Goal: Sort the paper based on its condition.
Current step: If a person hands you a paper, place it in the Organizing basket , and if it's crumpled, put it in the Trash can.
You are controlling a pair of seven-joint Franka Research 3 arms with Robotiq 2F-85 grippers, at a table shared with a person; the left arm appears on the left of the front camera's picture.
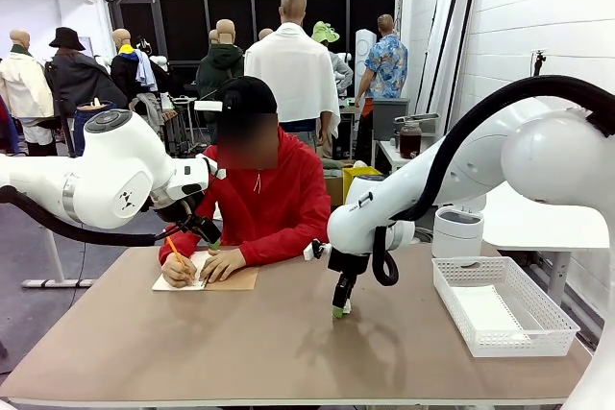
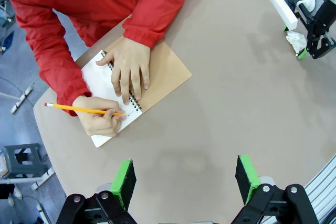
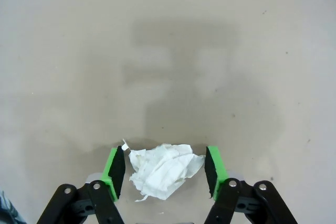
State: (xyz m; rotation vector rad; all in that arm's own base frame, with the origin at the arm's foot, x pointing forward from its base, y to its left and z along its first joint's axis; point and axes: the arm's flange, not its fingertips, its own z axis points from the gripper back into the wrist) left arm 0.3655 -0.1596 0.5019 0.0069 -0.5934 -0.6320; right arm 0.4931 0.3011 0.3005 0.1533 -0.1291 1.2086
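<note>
Status: sorting of this piece not yet done. One crumpled paper wad (image 3: 164, 172) lies on the surface (image 1: 288, 352), near the middle and a little toward the robot's right.

Right gripper (image 3: 164, 153): pointed down at the surface, jaws apart and bracketing the wad. One pad sits right at the paper's edge and a sliver of bare surface shows beside the other. Not clenched on it as far as I can see, and the wad is not lifted.

Left gripper (image 2: 184, 161): jaws released, nothing between them. It hangs above the person's work.

Person: writing hand (image 2: 100, 119) holds a yellow pencil (image 2: 79, 109) on the white page of a spiral notebook (image 2: 165, 72). The other hand (image 2: 128, 66) lies flat across the binding. Judgement: that page has not yet entered the sort.

Left to do (judgement): grasp the wad, carry it to whichever receptacle takes damaged paper, release.

View differences:
- The front view gives the white mesh basket (image 1: 524, 338) at the robot's right edge and a round white container (image 1: 459, 234) behind it. I cannot tell the contents of either.
- The right wrist view resolves the pad-to-paper gaps.
- The left wrist view shows notebook, pencil and both hands from above, with the right gripper and the wad small and far off.
</note>
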